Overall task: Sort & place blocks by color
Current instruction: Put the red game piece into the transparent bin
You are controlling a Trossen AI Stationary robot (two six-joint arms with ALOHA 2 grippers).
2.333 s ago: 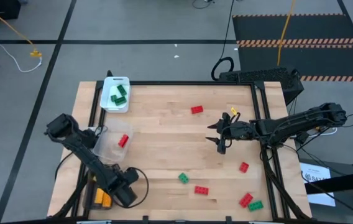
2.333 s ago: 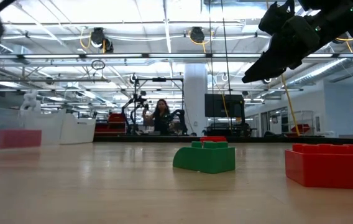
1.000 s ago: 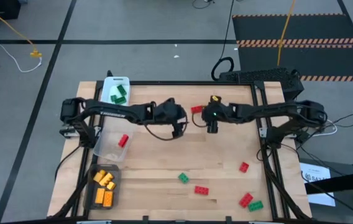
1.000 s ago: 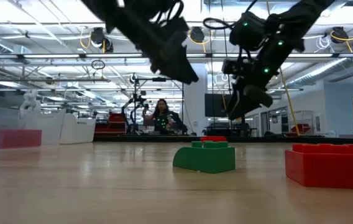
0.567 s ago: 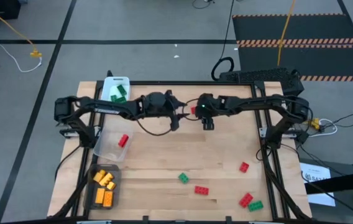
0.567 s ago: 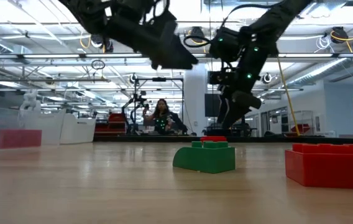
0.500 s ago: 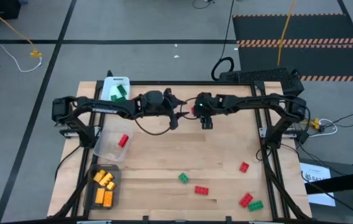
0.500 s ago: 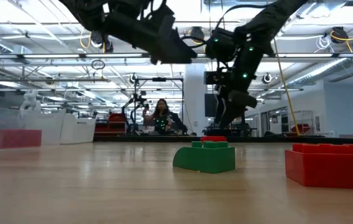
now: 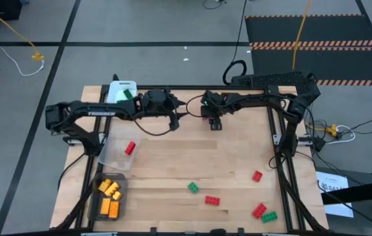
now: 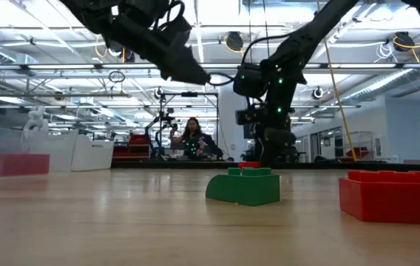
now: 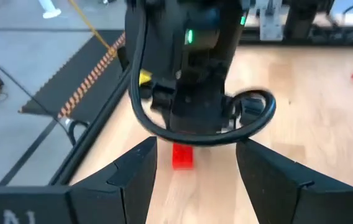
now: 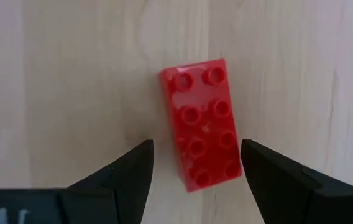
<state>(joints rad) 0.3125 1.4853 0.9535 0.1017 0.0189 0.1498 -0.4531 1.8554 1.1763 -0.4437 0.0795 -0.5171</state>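
Now your right end effector has come down from mid-table onto the far-edge red block, fingers spread, block lying on the table between them, not yet pinched. Grasp looks imminent. Your left end effector, also spread and empty, has swung in just beside it, close enough to crowd the lift.

A white tray, clear tray and dark tray line the table's left side.
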